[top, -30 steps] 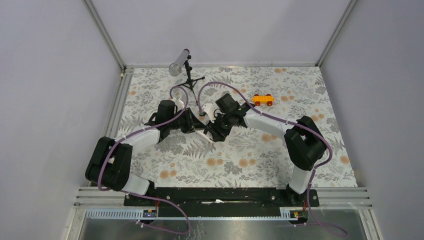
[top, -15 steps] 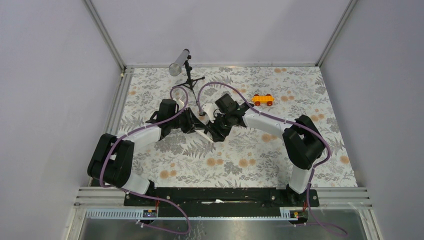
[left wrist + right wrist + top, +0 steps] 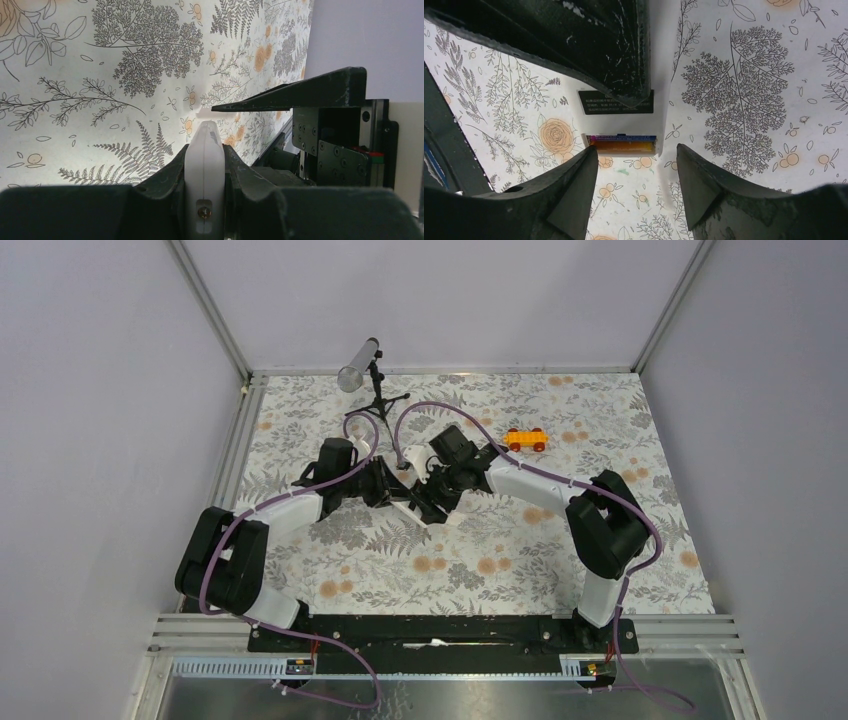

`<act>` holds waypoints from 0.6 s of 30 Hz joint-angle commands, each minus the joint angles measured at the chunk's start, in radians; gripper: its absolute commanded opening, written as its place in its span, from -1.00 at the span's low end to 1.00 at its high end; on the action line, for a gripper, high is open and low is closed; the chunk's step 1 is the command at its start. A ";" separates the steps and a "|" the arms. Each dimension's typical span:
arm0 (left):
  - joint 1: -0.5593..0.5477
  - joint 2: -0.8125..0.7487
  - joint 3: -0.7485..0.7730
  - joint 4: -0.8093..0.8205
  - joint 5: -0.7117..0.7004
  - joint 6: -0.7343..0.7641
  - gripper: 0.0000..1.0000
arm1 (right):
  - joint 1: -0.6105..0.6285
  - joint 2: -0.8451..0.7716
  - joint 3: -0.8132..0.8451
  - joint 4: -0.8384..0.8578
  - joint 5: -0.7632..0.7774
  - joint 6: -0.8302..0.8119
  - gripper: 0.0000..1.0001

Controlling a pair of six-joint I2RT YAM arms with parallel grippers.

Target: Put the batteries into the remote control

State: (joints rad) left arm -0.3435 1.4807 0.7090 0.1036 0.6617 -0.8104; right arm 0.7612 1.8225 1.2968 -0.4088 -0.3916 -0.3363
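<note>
The remote control (image 3: 205, 165) stands edge-on, clamped in the closed left gripper (image 3: 206, 150) over the middle of the tabletop (image 3: 480, 540). Only the right wrist view shows its white back, where an orange battery (image 3: 621, 144) lies in the open compartment. The right gripper (image 3: 636, 152) hovers there, jaws apart, holding nothing. From above, both grippers largely hide the remote control. A toy car (image 3: 526, 439) sits near the far edge.

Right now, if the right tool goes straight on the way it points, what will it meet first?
The right tool would most likely meet the white back of the remote control, at the open bay holding an orange battery. Depth is unclear.
</note>
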 commanded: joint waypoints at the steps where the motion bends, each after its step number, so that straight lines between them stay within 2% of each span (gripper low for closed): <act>1: -0.008 -0.006 0.036 0.071 0.077 -0.021 -1.00 | 0.011 -0.028 0.041 0.024 -0.007 0.005 0.33; 7: 0.021 -0.021 0.016 0.036 -0.008 0.010 -1.00 | -0.019 -0.038 0.068 0.036 0.049 0.119 0.35; 12: 0.079 -0.049 -0.024 0.049 -0.026 0.023 -1.00 | -0.140 -0.112 0.028 0.066 0.169 0.382 0.52; 14: 0.088 -0.066 -0.025 0.030 -0.039 0.045 -1.00 | -0.188 -0.141 -0.029 0.064 0.196 0.434 0.56; 18: 0.095 -0.088 -0.014 -0.016 -0.057 0.077 -1.00 | -0.200 -0.157 -0.106 0.009 0.416 0.469 0.61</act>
State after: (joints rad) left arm -0.2527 1.4513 0.6827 0.0868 0.6224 -0.7815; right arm 0.5632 1.7016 1.2449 -0.3500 -0.1940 0.0132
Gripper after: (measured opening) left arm 0.221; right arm 0.799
